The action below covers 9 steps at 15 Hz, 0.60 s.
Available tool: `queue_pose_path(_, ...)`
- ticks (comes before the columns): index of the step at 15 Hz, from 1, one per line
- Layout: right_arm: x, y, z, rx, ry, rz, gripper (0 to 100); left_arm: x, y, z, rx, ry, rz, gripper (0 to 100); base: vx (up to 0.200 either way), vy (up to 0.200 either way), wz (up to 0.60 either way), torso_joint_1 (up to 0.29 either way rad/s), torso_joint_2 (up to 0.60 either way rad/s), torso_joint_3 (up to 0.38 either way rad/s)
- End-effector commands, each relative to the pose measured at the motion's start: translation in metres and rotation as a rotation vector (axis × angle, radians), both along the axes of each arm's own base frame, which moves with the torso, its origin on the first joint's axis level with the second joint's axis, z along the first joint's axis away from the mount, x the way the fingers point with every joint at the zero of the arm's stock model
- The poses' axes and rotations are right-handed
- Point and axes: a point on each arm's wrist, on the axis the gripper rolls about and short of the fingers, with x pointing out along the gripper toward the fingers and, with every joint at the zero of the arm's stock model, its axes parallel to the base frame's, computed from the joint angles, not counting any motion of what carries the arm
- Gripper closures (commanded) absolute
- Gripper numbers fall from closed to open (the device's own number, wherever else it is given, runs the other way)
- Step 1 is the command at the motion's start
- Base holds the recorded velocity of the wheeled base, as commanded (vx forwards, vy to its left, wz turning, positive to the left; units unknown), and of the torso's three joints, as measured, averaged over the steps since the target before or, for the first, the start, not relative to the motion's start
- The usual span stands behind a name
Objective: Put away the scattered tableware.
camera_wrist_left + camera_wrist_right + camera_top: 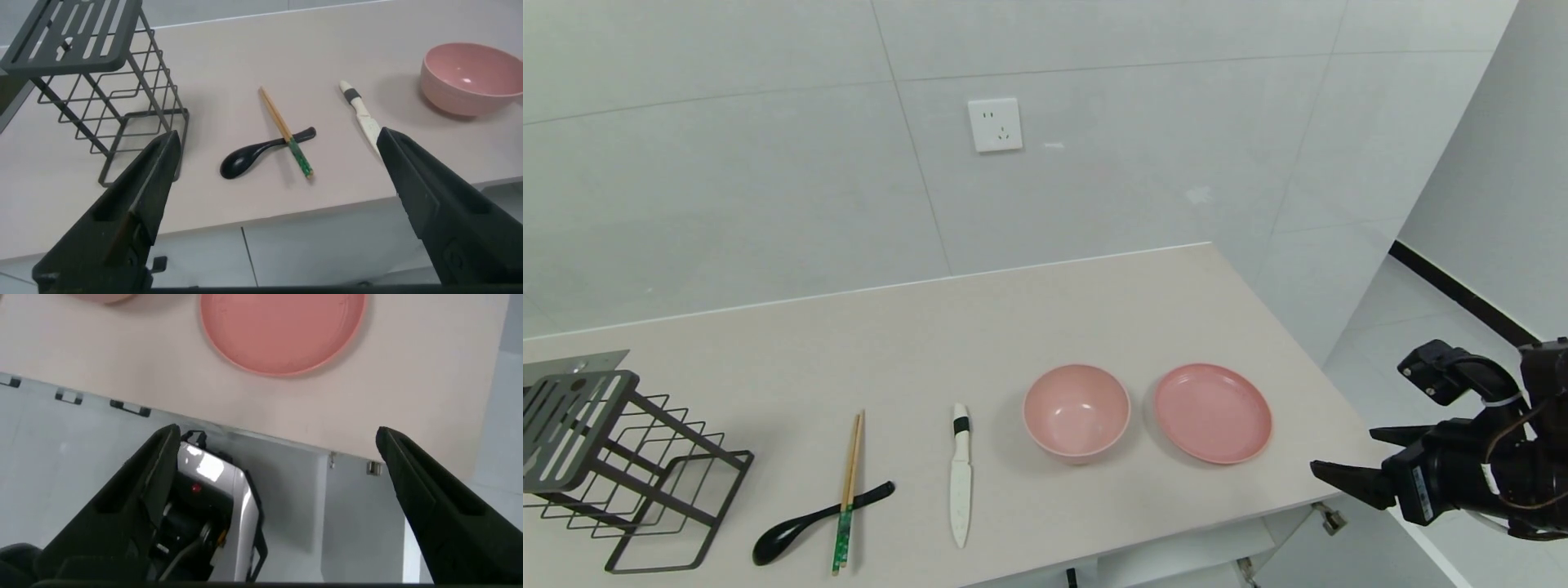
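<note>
Left fingers (131,212) spread wide, apparently before spoon (245,158).

Rack (564,425) matt blk metal wire, spoon (774,542) glossy blk, chopsticks (851,474) wood, bowl (1076,408) & plate (1213,412) smooth, semi-gloss.

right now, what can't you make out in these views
Rack: head view, left side cut off by the picture's edge.
Knife: left wrist view, blade tip behind a finger of the left hand.
Bowl: right wrist view, nearly all cut off by the edge.
Spoon: head view, mid-handle under the chopsticks.
</note>
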Motion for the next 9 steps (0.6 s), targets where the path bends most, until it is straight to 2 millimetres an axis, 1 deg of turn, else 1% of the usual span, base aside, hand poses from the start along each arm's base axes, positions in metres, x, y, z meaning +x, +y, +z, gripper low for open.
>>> queue_pose_path(1, 0.016, 0.004, -0.008, 0.001, 0.026, 0.004, 0, 0.000, 0.000, 0.000, 0.000, 0.000, 0.001, 0, 0.000, 0.000, 0.00, 0.000, 0.00, 0.000)
queue_pose_path(2, 0.022, 0.005, -0.009, 0.010, 0.019, -0.004, 0, 0.000, 0.000, 0.000, 0.000, 0.000, 0.001, 0, 0.000, 0.000, 0.00, 0.000, 0.00, 0.000)
queue_pose_path(4, 0.036, 0.008, -0.020, 0.037, 0.033, -0.028, 0, 0.000, 0.000, 0.000, 0.000, 0.000, 0.001, 0, 0.000, 0.000, 0.00, 0.000, 0.00, 0.000)
queue_pose_path(5, 0.045, 0.010, -0.029, 0.043, 0.028, -0.034, 0, 0.000, 0.000, 0.000, 0.000, 0.000, 0.001, 0, 0.000, 0.000, 0.00, 0.000, 0.00, 0.000)
queue_pose_path(6, 0.049, 0.011, -0.033, 0.045, 0.023, -0.038, 0, 0.000, 0.000, 0.000, 0.000, 0.000, 0.001, 0, 0.000, 0.000, 0.00, 0.000, 0.00, 0.000)
queue_pose_path(7, 0.058, 0.011, -0.042, 0.048, 0.022, -0.057, 0, 0.000, 0.000, 0.000, 0.000, 0.000, 0.001, 0, 0.000, 0.000, 0.00, 0.000, 0.00, 0.000)
queue_pose_path(9, 0.064, 0.012, -0.051, 0.044, 0.031, -0.066, 0, 0.000, 0.000, 0.000, 0.000, 0.000, 0.001, 0, 0.000, 0.000, 0.00, 0.000, 0.00, 0.000)
